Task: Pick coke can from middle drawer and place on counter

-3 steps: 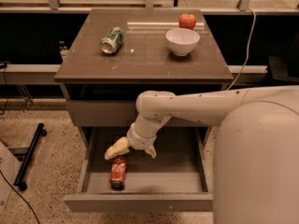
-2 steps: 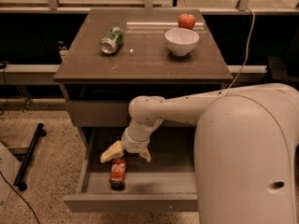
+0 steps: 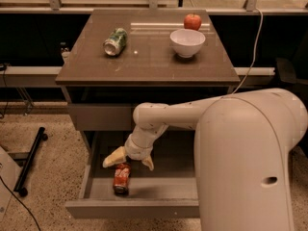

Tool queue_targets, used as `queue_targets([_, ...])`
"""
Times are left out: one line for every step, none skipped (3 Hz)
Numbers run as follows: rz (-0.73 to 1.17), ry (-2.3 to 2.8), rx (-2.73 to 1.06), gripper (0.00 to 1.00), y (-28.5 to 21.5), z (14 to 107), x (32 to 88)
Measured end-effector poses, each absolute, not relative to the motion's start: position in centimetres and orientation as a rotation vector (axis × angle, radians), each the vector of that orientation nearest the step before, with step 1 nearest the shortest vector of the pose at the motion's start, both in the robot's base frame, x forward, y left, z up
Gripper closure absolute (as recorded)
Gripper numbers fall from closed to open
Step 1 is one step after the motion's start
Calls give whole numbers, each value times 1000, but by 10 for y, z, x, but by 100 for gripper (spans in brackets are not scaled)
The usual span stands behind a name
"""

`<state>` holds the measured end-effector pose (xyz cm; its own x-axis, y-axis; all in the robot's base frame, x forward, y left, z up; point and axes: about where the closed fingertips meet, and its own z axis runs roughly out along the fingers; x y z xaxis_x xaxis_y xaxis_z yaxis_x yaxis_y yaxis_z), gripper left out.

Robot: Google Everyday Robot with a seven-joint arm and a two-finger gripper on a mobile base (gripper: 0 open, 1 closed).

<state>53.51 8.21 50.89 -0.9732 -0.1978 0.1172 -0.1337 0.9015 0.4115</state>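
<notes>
The coke can (image 3: 121, 178) hasn't budged. It lies on its side on the floor of the drawer (image 3: 173, 174), near the front left, one end pointing toward the back. What has moved is the gripper (image 3: 128, 164): over the last second it has slid a touch left and dropped lower. Now it hangs right over the can's far end, very close, though contact can't be made out. The jaws are spread wide, one pale finger (image 3: 113, 158) out to the left of the can and the other off to its right, with nothing held yet. The arm has swung round too, and its big shell now fills the right of the view and hides that side of the drawer.

So what does that mean? The reach looks nearly done. This reads as the tail of the approach, with the squeeze still to come. With the can lying flat, the fingers will likely need to come down either side of its body. Being round, it may roll off if one finger lands first.

Up top, the counter (image 3: 154, 64) waits. A green can (image 3: 115, 41) lies on its side at the back left. A white bowl (image 3: 187, 41) sits at the back right with an apple (image 3: 192, 21) just behind it. There's bare surface toward the front for the set-down, which hasn't begun.
</notes>
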Motion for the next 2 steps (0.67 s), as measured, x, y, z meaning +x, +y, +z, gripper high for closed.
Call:
queue_targets([-626,-2900,128,0,90,485,548])
queue_targets([-549,-2880,-8,0,94,455,560])
